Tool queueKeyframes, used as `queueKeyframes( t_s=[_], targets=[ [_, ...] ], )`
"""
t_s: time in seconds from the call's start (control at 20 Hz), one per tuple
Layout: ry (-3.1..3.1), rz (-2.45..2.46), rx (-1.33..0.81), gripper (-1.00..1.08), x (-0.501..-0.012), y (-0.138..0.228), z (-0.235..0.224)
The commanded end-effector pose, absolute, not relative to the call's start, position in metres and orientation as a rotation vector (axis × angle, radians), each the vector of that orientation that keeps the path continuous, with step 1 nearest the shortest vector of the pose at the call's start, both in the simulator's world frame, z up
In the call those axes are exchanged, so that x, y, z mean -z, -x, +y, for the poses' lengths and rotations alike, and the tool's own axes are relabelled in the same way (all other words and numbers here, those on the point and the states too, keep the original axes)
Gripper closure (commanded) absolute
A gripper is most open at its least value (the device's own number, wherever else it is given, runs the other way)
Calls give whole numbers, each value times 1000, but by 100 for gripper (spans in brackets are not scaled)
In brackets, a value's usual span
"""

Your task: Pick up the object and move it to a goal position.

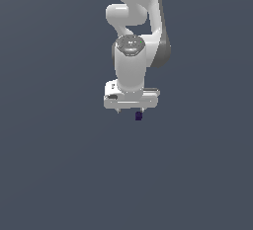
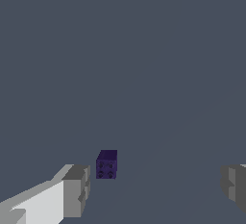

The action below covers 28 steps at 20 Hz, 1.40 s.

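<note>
1. while one white arm (image 1: 132,36) reaches down over a plain grey floor (image 1: 54,165), one claw (image 1: 130,110) hangs at its end with its two fingers set wide apart, holding nothing.
2. one cube (image 1: 139,116) is in the scene, dark purple and far smaller than the claw; no second object shows.
3. in the exterior view the cube sits just below the claw's finger on the exterior view's right, very close to its tip; whether they touch cannot be told at this size.
4. in the wrist view the cube (image 2: 106,165) lies between the two fingers, just beside one grey finger pad (image 2: 77,191) with a thin gap of floor showing between them, and well apart from the other finger (image 2: 234,185).
5. the cube's near face carries four small dark dots in a square; its top face is plain.
6. the cube appears to rest on the floor (image 2: 120,64), upright and not tilted, though no shadow confirms contact.
</note>
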State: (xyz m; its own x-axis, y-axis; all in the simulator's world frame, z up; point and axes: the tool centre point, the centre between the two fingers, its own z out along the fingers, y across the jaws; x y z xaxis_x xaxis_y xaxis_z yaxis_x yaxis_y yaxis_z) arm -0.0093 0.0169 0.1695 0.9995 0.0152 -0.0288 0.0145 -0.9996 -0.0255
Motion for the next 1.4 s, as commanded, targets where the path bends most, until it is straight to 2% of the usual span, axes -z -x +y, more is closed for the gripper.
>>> queueKeyframes(
  t_s=[0.0, 0.45, 0.9, 1.35],
  targets=[
    [3116, -23, -45, -92, -170, 9, 17],
    [3143, -8, -58, -92, -171, 7, -14],
    [3143, -7, -52, -92, -160, 12, -5],
    [3145, -3, -31, -92, -121, 35, 26]
  ],
)
